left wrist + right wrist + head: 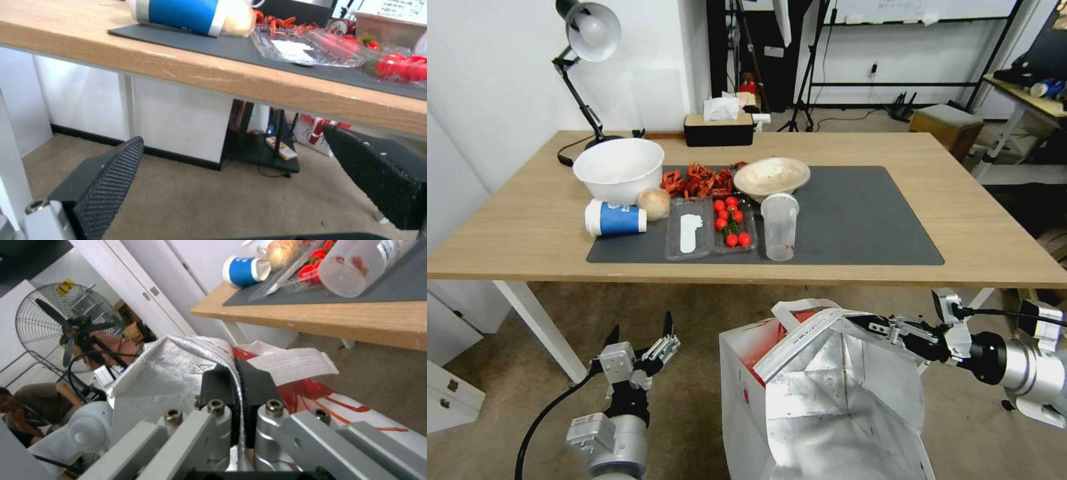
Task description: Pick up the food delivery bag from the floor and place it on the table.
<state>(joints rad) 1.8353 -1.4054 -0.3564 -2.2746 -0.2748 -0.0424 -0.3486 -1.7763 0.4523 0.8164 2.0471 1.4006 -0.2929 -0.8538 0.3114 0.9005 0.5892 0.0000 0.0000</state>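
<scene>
Right gripper (236, 380) clamped on the foil-lined rim of the food delivery bag (827, 400), fingers pinching the edge beside a white strap (298, 365). Bag mouth open, silver lining showing; bag sits below the table's (527, 233) near edge, over the floor (694, 413). Left gripper (640, 340) spread wide, holding nothing, low beside the bag. Cup (779, 225) on its side on the mat (860, 213).

Bright, even indoor light with soft shadows; the table (527, 227) edges bow from wide-angle distortion; silver lining of the food delivery bag (827, 407) shows mild glare
</scene>
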